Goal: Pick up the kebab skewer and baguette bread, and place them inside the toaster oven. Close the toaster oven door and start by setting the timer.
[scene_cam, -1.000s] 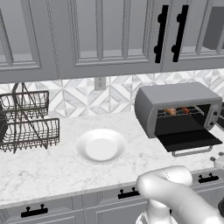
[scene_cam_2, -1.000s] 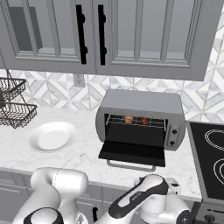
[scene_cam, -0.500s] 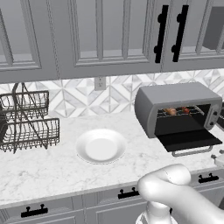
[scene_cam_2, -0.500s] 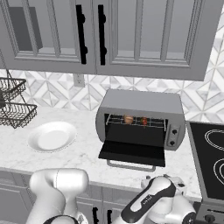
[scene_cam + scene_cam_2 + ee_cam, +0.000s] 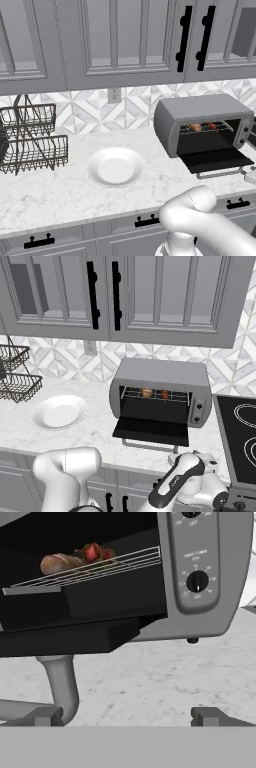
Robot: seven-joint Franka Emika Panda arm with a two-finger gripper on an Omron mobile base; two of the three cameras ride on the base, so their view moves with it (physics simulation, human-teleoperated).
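Pincer hangs low in front of the toaster oven, fingertips spread wide w/ nothing between them, just above the marble counter. Hand view looks up from counter level at the oven's right front corner: timer knob on the grey control panel, wire rack inside.

Baguette bread lies on the rack, kebab skewer apart from it on the side nearer the control panel; both sit toward the back of the cavity. In the right base view the loaf & skewer sit side by side on the rack.

Toaster oven door is folded down flat, approx. level w/ the counter, its pale bar handle at the front edge, near the left fingertip in the hand view.

White plate sits on the counter well to the left of the oven, beside a dark wire dish rack. Stovetop flanks the oven's right.
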